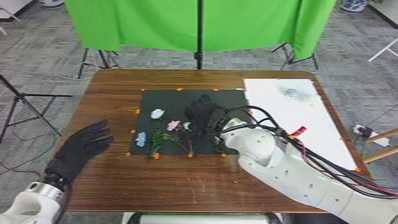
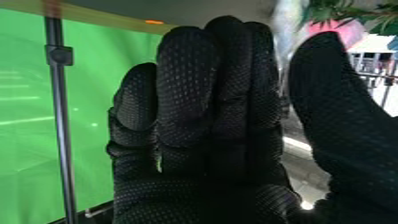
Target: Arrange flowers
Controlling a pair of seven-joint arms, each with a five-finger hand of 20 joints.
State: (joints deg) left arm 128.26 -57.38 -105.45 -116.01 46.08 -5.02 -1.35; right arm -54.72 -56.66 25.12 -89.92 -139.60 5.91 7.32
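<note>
**Crowding is my main worry**

Nearest, my left hand [image 1: 78, 150] is open by the left side of the surface [image 1: 187, 187]. Farther in, the blue flower [image 1: 140, 139], pink flower [image 1: 173, 125] and pale flower [image 1: 157, 113] lie on the dark mat [image 1: 173, 97]. My right hand [image 1: 204, 112] is closed over it, fingers curled together, near the pink one; a low sweep leftward could drag stems or crush petals. Its cables [image 1: 308, 155] run near a red object [image 1: 298, 131] and might knock it. Right of the mat is a white sheet [image 1: 271, 95]; beyond the surface, a pole [image 1: 200, 30] and green cloth [image 1: 142, 25].
</note>
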